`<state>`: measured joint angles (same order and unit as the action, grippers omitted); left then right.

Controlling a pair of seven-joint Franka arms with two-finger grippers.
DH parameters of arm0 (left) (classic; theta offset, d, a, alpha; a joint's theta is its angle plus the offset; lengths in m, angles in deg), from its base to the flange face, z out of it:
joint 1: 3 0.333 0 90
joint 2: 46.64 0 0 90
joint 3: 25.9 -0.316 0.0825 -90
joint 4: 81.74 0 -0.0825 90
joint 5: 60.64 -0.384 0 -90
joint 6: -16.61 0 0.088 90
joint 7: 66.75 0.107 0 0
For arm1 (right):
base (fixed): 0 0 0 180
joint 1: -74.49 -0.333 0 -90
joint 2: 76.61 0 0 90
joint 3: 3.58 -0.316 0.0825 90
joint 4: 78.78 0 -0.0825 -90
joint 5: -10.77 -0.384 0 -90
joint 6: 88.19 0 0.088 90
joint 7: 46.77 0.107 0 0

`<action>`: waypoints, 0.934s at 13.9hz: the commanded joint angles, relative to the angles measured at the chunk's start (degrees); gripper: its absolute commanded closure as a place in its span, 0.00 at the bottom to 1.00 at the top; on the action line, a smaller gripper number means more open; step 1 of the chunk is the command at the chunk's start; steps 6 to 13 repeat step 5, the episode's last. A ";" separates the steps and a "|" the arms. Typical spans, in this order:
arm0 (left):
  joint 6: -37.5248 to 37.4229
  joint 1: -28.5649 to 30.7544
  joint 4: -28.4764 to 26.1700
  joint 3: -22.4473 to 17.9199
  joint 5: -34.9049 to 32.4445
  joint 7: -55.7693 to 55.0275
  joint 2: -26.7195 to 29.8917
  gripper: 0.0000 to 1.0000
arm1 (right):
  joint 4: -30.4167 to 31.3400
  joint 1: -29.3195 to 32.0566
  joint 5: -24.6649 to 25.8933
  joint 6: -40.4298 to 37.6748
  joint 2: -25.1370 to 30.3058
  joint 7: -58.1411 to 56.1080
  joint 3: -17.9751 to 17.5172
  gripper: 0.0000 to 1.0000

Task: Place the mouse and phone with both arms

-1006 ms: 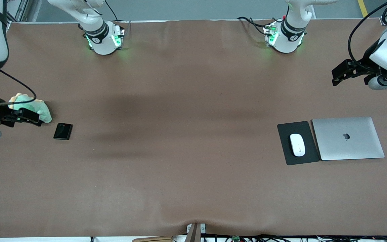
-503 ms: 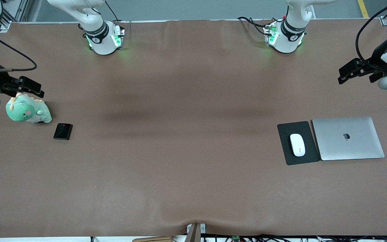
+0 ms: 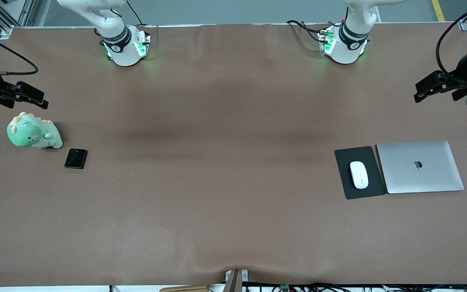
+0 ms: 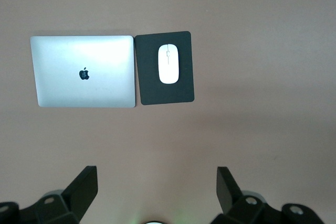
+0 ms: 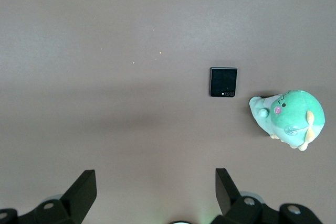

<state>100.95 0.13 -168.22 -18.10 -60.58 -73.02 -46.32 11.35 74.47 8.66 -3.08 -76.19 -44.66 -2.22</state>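
- Front view: the mouse (image 3: 359,174) lies on a dark mouse mat (image 3: 359,172) toward the left arm's end of the table (image 3: 225,162), just beside a closed silver laptop (image 3: 420,167). The mat's edge looks to touch the laptop's, or nearly so.
- Front view: the phone (image 3: 76,158) lies flat toward the right arm's end, near a green plush toy (image 3: 33,133) and a little nearer the front camera than it; the two are apart.
- Front view: the left gripper (image 3: 421,91) hangs in the air over bare table at the left arm's end. The right gripper (image 3: 41,100) hangs over bare table at the right arm's end, close to the plush toy. Both arms are cut off at the picture's edges; only this view shows their green-lit bases.
- Left wrist view: looking straight down, the mouse (image 4: 168,63) shows its thin grey line, centred on the mat (image 4: 165,67), with the laptop (image 4: 84,71) alongside. The left gripper (image 4: 157,182) has its fingers (image 4: 85,184) spread wide and empty; only their tips show.
- Right wrist view: the phone (image 5: 223,82) shows tiny camera dots at its edge toward the plush toy (image 5: 287,117), detail too small to read from the front. The right gripper (image 5: 156,182) is also spread wide, holding nothing.
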 commanded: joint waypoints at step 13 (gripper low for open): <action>-1.11 0.30 1.40 0.11 0.21 0.82 -0.58 0.00 | -0.74 0.98 0.18 -0.92 0.55 -0.70 0.14 0.00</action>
